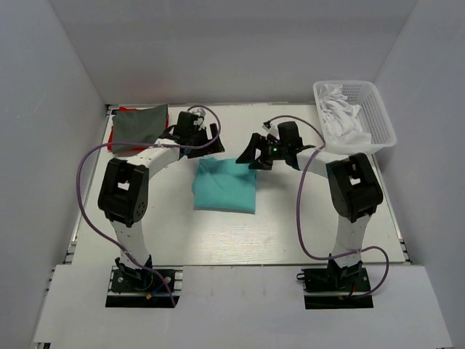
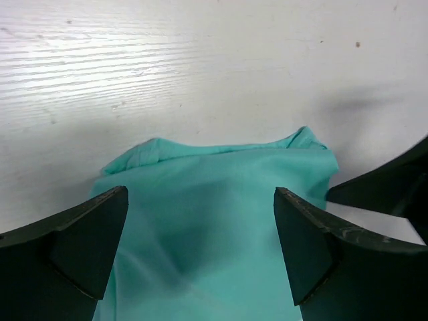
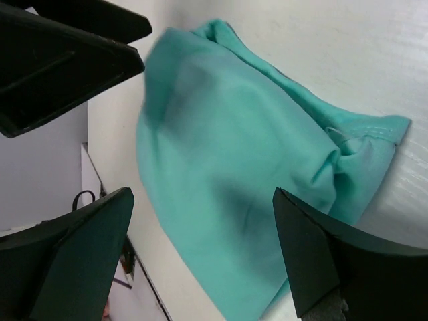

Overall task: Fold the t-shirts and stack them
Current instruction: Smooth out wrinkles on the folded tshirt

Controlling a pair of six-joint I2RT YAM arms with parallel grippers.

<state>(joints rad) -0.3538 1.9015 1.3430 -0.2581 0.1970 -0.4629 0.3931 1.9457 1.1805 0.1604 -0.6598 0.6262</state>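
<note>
A mint-teal t-shirt (image 1: 225,186) lies folded into a rough rectangle at the table's middle. It fills the left wrist view (image 2: 221,221) and the right wrist view (image 3: 234,180). A dark grey t-shirt (image 1: 139,123) lies folded at the back left on top of a red t-shirt (image 1: 112,141), of which only an edge shows. My left gripper (image 1: 211,140) is open and empty above the teal shirt's far left corner. My right gripper (image 1: 248,156) is open and empty above its far right corner. Neither touches the cloth.
A white lattice basket (image 1: 379,120) with white cloth (image 1: 341,120) in it stands at the back right. White walls enclose the table on three sides. Purple cables loop beside both arms.
</note>
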